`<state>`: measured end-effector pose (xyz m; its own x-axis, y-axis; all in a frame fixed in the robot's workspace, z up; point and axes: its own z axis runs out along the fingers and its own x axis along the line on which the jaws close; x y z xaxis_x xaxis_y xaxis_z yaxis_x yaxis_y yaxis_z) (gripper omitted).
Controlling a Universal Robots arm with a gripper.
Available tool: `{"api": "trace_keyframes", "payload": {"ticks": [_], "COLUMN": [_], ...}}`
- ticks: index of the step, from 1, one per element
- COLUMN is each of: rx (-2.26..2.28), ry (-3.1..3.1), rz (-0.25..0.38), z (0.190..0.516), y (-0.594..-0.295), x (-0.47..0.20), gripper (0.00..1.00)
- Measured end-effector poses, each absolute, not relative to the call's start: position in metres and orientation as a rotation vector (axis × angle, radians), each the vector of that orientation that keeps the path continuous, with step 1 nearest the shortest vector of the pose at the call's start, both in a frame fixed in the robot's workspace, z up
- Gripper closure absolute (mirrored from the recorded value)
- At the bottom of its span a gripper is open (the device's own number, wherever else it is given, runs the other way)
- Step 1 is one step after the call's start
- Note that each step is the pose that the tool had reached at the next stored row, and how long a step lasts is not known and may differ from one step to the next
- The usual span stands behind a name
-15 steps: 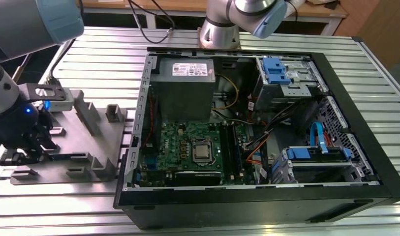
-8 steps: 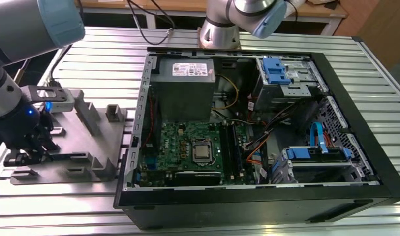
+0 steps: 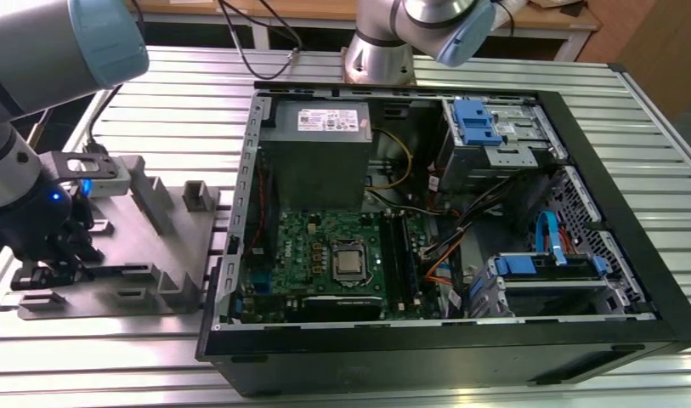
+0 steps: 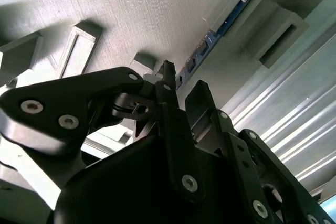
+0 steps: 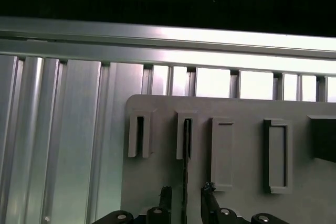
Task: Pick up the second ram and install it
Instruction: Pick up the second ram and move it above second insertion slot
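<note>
**A:** Where is the second ram (image 5: 185, 174) relative to the gripper (image 5: 186, 198)?

**B:** It stands on its thin edge on the grey fixture plate (image 5: 241, 107). One end is seated in a slotted block (image 5: 186, 139) of that plate. The gripper hangs low over the plate with its fingers apart, one on each side of the stick. A gap shows on both sides, so nothing is clamped. How far the stick runs under the gripper is hidden.

**A:** What could go wrong from here?

**B:** As I judge it, the fingers could meet the board unevenly. It might then tilt against the plate's block and bind there, or slip from the hold. Pressing on the chips rather than the bare board could also damage them.
</note>
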<state>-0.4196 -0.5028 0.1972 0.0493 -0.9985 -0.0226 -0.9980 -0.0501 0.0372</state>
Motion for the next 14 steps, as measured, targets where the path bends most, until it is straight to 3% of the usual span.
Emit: {"api": "trace_keyframes", "payload": {"ticks": [6,7,14], "rx": [2.268,2.269,2.269], "ry": [-2.156,-2.156,-2.155], "rz": [-0.066,-0.066,-0.066], "z": [0.1972,0.1971,0.1991], "y": [-0.5028,-0.5028,-0.5028], "x": [-0.4196,-0.4196,-0.4196], "gripper": [0.68,0.76,0.76]}}
